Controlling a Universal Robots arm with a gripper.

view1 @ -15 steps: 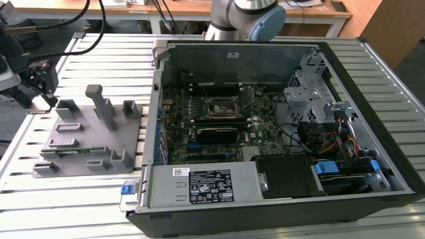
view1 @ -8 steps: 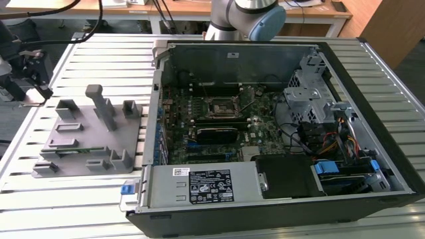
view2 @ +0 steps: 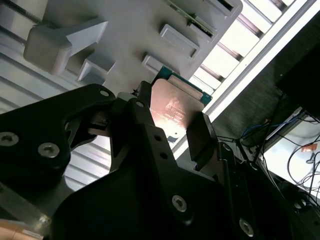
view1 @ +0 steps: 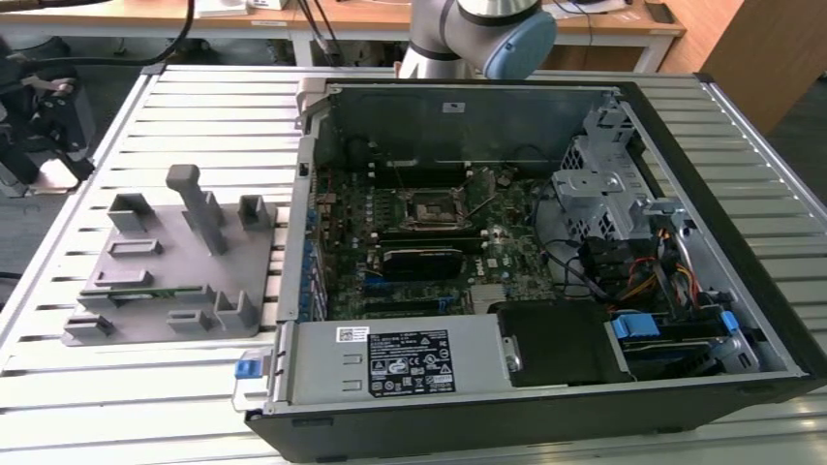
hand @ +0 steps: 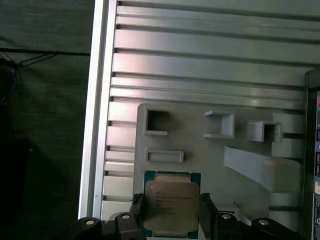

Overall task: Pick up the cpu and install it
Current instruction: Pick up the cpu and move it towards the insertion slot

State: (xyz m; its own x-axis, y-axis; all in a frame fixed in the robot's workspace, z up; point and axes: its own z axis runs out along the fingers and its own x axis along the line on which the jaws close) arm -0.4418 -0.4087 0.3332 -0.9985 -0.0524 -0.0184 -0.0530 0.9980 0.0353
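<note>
The cpu (hand: 171,204) is a small square chip with a pale metal top and a green rim. In both wrist views it sits between the two black fingers of my gripper (hand: 172,212), which press on its opposite edges. In the second wrist view the cpu (view2: 175,107) hangs over the edge of the grey plastic holder (view2: 125,35), held by the gripper (view2: 170,125). The same holder (view1: 174,262) lies on the slatted table, at the exterior view's left of the open computer case. Inside the case, the silvery square socket frame (view1: 427,208) sits on the motherboard (view1: 407,242).
The holder (hand: 210,150) has several upright posts and rectangular pockets. The case walls (view1: 452,116) rise around the motherboard, with a drive cage (view1: 601,184), cables and a power supply (view1: 401,363) inside. The arm's base (view1: 478,34) stands behind the case. The table's edge rail (hand: 97,100) borders dark floor.
</note>
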